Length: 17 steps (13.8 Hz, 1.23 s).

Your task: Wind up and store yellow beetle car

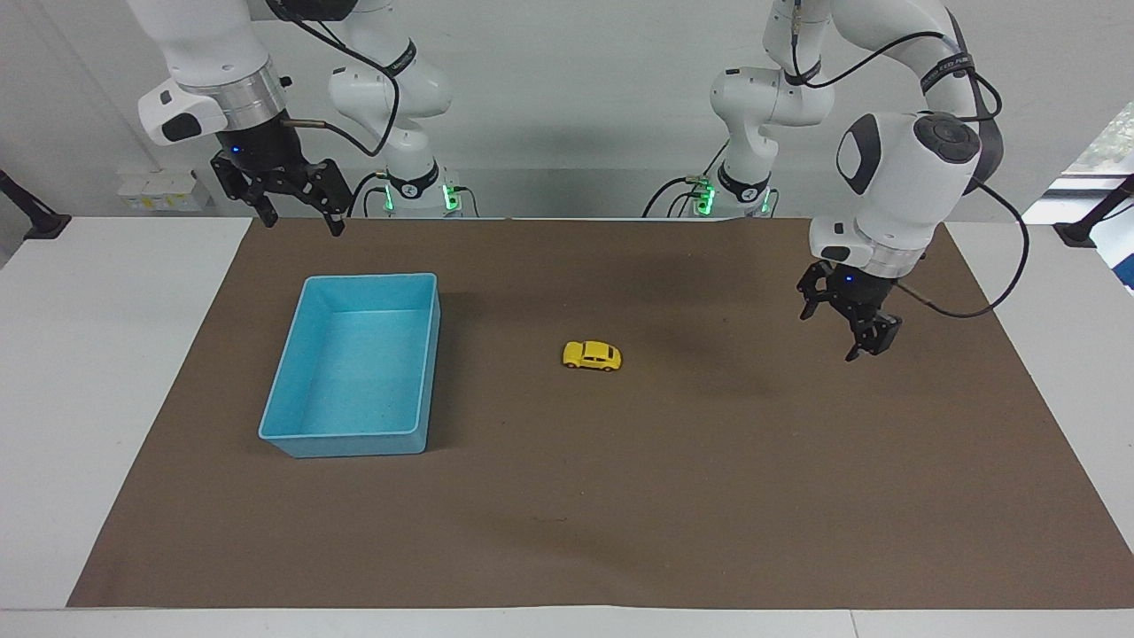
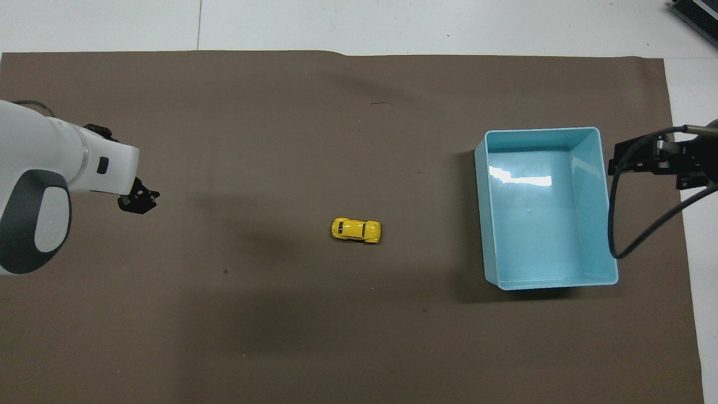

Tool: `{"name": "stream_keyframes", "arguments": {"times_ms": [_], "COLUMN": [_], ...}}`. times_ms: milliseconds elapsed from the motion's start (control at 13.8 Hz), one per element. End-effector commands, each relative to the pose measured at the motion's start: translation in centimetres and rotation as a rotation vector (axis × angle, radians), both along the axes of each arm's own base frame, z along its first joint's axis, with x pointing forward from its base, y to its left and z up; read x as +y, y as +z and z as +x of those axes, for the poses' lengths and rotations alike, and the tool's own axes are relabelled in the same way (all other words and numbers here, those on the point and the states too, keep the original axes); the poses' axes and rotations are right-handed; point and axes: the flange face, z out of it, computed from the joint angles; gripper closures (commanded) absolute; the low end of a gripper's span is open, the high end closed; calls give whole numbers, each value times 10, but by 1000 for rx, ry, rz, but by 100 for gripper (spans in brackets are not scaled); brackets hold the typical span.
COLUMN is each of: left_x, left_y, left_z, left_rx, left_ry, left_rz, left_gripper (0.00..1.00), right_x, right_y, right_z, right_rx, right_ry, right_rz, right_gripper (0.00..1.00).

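We find the yellow beetle car [image 1: 592,355] free on the brown mat [image 1: 620,496], mid-table, on its wheels, between the blue tray [image 1: 427,354] and the left arm's end. Nothing touches it; we judge it wound and let run toward the tray. The left gripper [image 1: 849,321] hangs empty, fingers spread, above the mat toward its own end. The right gripper [image 1: 282,197] waits, fingers apart, above the mat's edge near the tray, likely placed for storing.

yellow beetle car [image 1: 592,355]: 1 | blue tray [image 1: 301,434]: 1 | brown mat [image 1: 709,496]: 1 | claws: 2
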Motion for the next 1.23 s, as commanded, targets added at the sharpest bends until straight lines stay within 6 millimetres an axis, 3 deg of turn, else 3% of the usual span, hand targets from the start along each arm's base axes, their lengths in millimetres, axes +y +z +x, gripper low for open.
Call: {"name": "stream_keyframes", "arguments": {"times_ms": [0, 145, 435, 653, 871, 1161], "left_x": [9, 14, 17, 29, 47, 62], "left_y": [19, 31, 78, 108, 141, 150], "left_z": [3, 1, 0, -7, -15, -21], "left_rx": [-1, -10, 1, 63, 99, 102], "left_ry": [261, 441, 688, 733, 773, 797], "left_rz": [17, -3, -27, -58, -80, -78], "left_gripper": [0, 0, 0, 0, 0, 0], "right_x": [-5, -6, -2, 25, 64, 88], "right_y": [4, 3, 4, 8, 4, -27], "right_z": [-4, -4, -2, -2, -6, -5], "right_rx": [-13, -13, -33, -63, -65, -60], "right_ry": [-21, -24, -16, 23, 191, 536], "right_rz": [20, 19, 27, 121, 119, 102], "right_gripper": [0, 0, 0, 0, 0, 0]}}
